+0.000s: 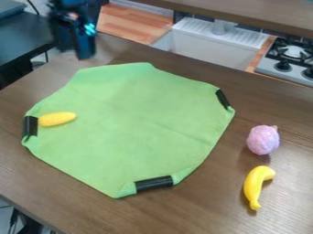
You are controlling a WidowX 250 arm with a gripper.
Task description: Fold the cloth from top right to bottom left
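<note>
My black gripper (84, 45) hangs at the upper left, beyond the cloth's far left edge and apart from the cloth. A green cloth (134, 114) lies spread on the brown table, mostly flat with faint creases. Its corners at the left, right and bottom are turned in, each with a black strip across it. The far edge rises to a blunt point at the top middle. A yellow toy corn (57, 119) rests on the cloth beside the left black strip.
A pink-purple toy (263, 140) and a yellow banana (257, 187) lie on the table (202, 210) right of the cloth. Behind the table stand a white sink (207, 48) and a stove (287, 59) with black knobs.
</note>
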